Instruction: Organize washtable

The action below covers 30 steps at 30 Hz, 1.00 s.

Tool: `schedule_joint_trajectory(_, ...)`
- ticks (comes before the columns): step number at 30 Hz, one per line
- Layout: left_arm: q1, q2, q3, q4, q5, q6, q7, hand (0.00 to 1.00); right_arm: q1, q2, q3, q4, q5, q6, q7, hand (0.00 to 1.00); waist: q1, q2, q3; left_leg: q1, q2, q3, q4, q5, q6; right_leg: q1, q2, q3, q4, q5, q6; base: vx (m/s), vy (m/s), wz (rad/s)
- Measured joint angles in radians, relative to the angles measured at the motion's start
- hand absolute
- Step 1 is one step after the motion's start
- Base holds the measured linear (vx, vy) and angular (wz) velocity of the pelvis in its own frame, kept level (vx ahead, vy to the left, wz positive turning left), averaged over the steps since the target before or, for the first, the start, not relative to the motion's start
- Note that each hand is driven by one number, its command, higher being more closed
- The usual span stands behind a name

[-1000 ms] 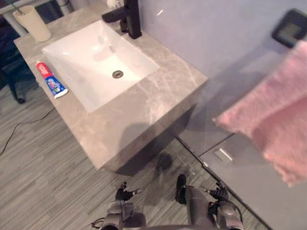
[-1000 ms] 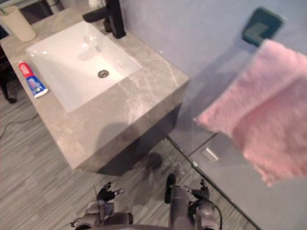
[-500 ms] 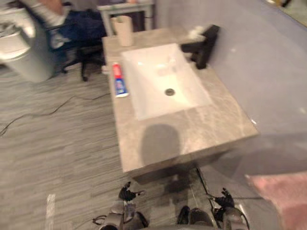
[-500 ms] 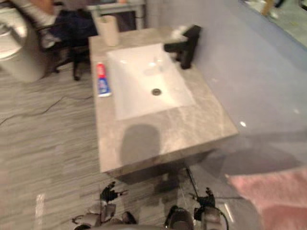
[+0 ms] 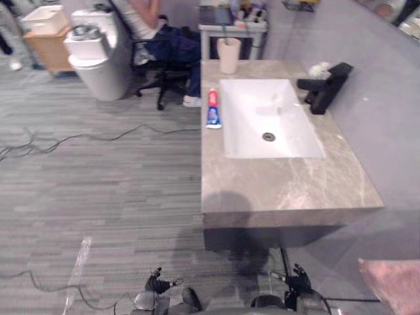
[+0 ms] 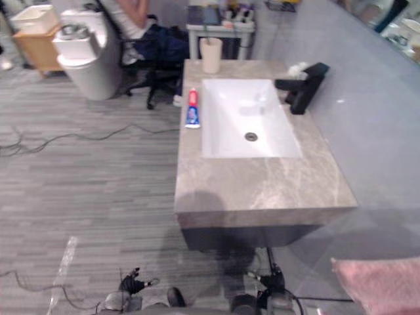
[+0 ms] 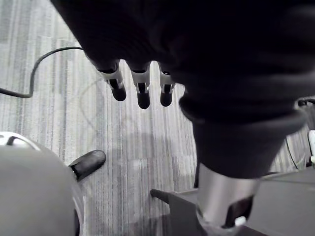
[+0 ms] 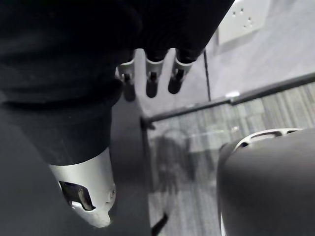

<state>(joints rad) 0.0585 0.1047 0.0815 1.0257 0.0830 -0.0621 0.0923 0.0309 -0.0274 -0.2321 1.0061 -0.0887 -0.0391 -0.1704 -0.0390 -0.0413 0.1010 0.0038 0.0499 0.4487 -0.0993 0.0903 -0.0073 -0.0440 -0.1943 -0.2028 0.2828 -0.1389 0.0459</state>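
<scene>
Marble washtable (image 5: 289,190) bears toothpaste (image 5: 212,109) — left robot hand (image 5: 159,284), right robot hand (image 5: 299,281) relaxed, empty.

One toothpaste tube (image 5: 212,108), one cream cup (image 5: 229,56), one white basin (image 5: 292,141) and one black tap (image 5: 323,88) are sitting on one worktop (image 5: 282,190); one pink towel (image 5: 394,289) is showing at four o'clock.

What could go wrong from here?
1. The toothpaste tube lies at the left edge of the counter, beside the sink; a clumsy grasp might push it to the floor.
2. The cup stands at the far end, well beyond the left hand and right hand hanging low and open; a stretched reach could tip it.
</scene>
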Motion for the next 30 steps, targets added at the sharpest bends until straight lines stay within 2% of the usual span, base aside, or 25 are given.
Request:
schedule_joint_trajectory(1,0.002,0.005,0.000,0.002,0.000,0.001,0.000,0.00,-0.007,0.001,0.000,0.000,0.000,0.000,0.000,0.00,0.000,-0.017,0.002,-0.012,-0.018,-0.022,-0.002,0.016,-0.001,0.020,-0.006,0.015,-0.036,-0.051,0.012,-0.12,-0.158,0.69)
schedule_joint_trajectory(2,0.000,0.005,0.001,0.004,-0.001,0.001,0.000,0.00,-0.007,-0.001,-0.002,0.000,0.000,0.000,0.000,0.00,0.001,-0.019,0.006,-0.016,-0.027,-0.034,-0.002,0.025,0.000,0.029,-0.009,0.012,-0.051,-0.071,0.040,-0.13,-0.142,0.68)
schedule_joint_trajectory(3,0.001,-0.005,0.001,0.004,-0.001,0.001,0.001,0.00,-0.016,-0.010,-0.007,0.000,-0.001,0.001,-0.001,0.00,0.000,-0.002,0.009,-0.020,-0.018,-0.055,-0.003,0.042,0.000,0.041,0.002,-0.011,-0.050,-0.071,0.044,-0.09,-0.089,0.50)
schedule_joint_trajectory(10,0.003,-0.023,-0.001,0.021,-0.001,-0.002,0.000,0.00,-0.011,-0.004,-0.006,0.001,-0.012,0.001,-0.001,0.00,0.003,0.016,0.004,-0.046,-0.011,-0.122,-0.003,0.054,-0.003,0.059,0.022,-0.042,-0.077,-0.074,0.050,-0.02,-0.037,0.25)
schedule_joint_trajectory(15,-0.020,-0.020,0.002,0.022,0.006,-0.003,0.000,0.00,-0.009,0.016,-0.003,0.001,-0.041,0.001,-0.001,0.00,0.007,0.002,0.031,-0.084,-0.038,-0.173,0.005,0.057,0.005,0.054,0.014,-0.047,-0.069,-0.084,0.046,0.09,0.007,0.31)
schedule_joint_trajectory(18,-0.019,-0.018,0.001,-0.008,0.007,-0.002,0.000,0.00,-0.023,0.016,-0.013,0.002,-0.043,0.005,-0.002,0.00,-0.004,-0.010,0.034,-0.179,-0.047,-0.165,0.100,0.093,0.024,-0.016,-0.010,-0.047,0.042,-0.077,0.048,0.06,-0.014,0.63)
schedule_joint_trajectory(19,-0.019,-0.043,0.003,-0.024,0.007,-0.002,0.002,0.00,-0.036,0.000,-0.030,0.001,-0.050,0.006,-0.002,0.00,-0.001,0.019,0.049,-0.194,-0.029,-0.158,0.100,0.120,0.032,-0.095,0.001,-0.036,0.155,-0.091,0.025,-0.07,-0.015,0.67)
schedule_joint_trajectory(20,-0.021,-0.036,0.015,-0.027,0.004,-0.002,0.002,0.00,-0.053,-0.003,-0.032,0.001,-0.053,0.006,-0.002,0.00,-0.005,0.018,0.050,-0.196,-0.014,-0.166,0.089,0.101,0.024,-0.120,0.020,0.001,0.032,-0.049,-0.034,-0.06,-0.028,0.59)
schedule_joint_trajectory(21,-0.027,-0.034,0.042,-0.034,-0.005,-0.002,0.000,0.00,-0.057,0.006,-0.030,-0.002,-0.056,0.003,-0.003,0.00,-0.007,-0.008,0.058,-0.208,-0.008,-0.106,0.186,0.014,0.046,-0.114,-0.011,0.003,0.026,-0.040,0.022,0.01,-0.059,0.46)
schedule_joint_trajectory(22,-0.031,-0.039,0.048,-0.028,-0.004,0.005,0.010,0.00,-0.065,0.000,-0.034,-0.015,-0.070,0.001,-0.003,0.00,-0.007,-0.005,0.066,-0.222,0.071,-0.006,0.393,-0.137,0.015,-0.117,-0.021,-0.037,0.059,-0.037,0.016,0.07,-0.064,0.25)
schedule_joint_trajectory(23,-0.033,-0.037,0.044,-0.027,-0.003,0.005,0.009,0.00,-0.067,-0.002,-0.040,-0.020,-0.071,0.001,-0.004,0.00,-0.010,-0.014,0.068,-0.217,0.097,0.010,0.450,-0.165,-0.011,-0.118,-0.028,-0.037,0.068,-0.037,0.016,0.08,-0.012,0.25)
schedule_joint_trajectory(24,-0.039,-0.044,0.040,-0.024,-0.006,0.003,0.010,0.00,-0.066,-0.017,-0.043,-0.019,-0.071,0.001,-0.004,0.00,-0.029,-0.009,0.067,-0.190,0.143,0.014,0.499,-0.201,-0.064,-0.123,-0.051,-0.042,0.085,-0.037,0.017,0.01,0.099,0.22)
schedule_joint_trajectory(25,-0.039,-0.048,0.036,-0.022,-0.009,0.001,0.010,0.00,-0.065,-0.024,-0.042,-0.019,-0.071,0.002,-0.005,0.00,-0.037,0.002,0.062,-0.178,0.157,0.011,0.486,-0.201,-0.074,-0.131,-0.054,-0.045,0.091,-0.034,0.021,-0.04,0.206,0.21)
schedule_joint_trajectory(26,-0.044,-0.055,0.021,-0.020,-0.013,-0.002,0.010,0.00,-0.067,-0.037,-0.042,-0.018,-0.070,0.005,-0.005,0.00,-0.042,0.021,0.062,-0.151,0.162,-0.023,0.412,-0.212,-0.114,-0.166,-0.060,-0.040,0.111,-0.029,0.030,-0.08,0.294,0.07)
schedule_joint_trajectory(27,-0.059,-0.042,0.000,-0.010,-0.013,-0.001,0.009,0.00,-0.076,-0.038,-0.042,-0.013,-0.069,0.006,-0.005,0.00,-0.041,0.021,0.067,-0.134,0.131,-0.020,0.353,-0.224,-0.107,-0.189,-0.077,-0.030,0.109,-0.011,0.056,-0.08,0.272,0.02)
schedule_joint_trajectory(29,-0.064,-0.015,-0.003,0.001,-0.013,-0.001,0.010,0.00,-0.079,-0.011,-0.022,0.001,-0.069,0.007,-0.003,0.00,-0.031,-0.004,0.081,-0.138,0.110,0.002,0.344,-0.212,-0.101,-0.196,-0.093,-0.017,0.076,0.043,0.072,-0.10,0.214,-0.15)
schedule_joint_trajectory(30,-0.052,-0.005,0.000,0.005,-0.012,-0.001,0.012,0.00,-0.076,0.002,-0.011,0.001,-0.069,0.008,-0.003,0.00,-0.026,-0.005,0.080,-0.140,0.109,0.014,0.350,-0.212,-0.101,-0.189,-0.091,-0.014,0.042,0.086,0.077,-0.10,0.177,-0.25)
